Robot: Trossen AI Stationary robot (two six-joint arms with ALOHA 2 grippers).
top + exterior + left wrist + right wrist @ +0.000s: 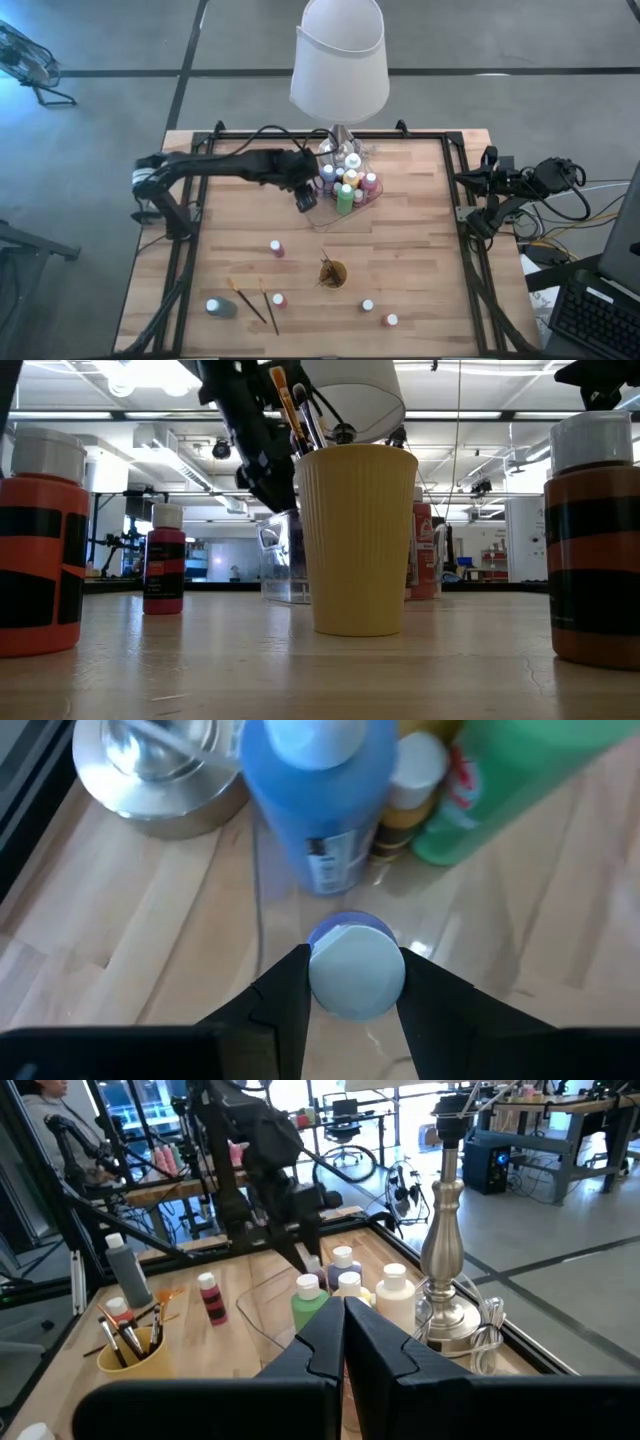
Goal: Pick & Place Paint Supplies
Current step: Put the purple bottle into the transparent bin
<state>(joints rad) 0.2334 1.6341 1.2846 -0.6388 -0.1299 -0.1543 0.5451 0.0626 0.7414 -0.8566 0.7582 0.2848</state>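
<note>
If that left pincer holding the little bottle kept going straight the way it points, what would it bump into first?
Probably the blue bottle straight ahead of the left pincer, which grips a white-capped bottle; depth is unclear.

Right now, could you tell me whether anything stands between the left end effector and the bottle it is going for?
Nothing visible does: the left end effector already has its fingers on either side of the purple bottle's white cap, at the tray's left side.

A big white-shaded lamp [339,62] stood at the far edge of the wooden desk [420,250], its metal base [160,770] next to a clear plastic tray [330,215]. A yellowish ribbed cup [357,538] sat nearer the front.
</note>
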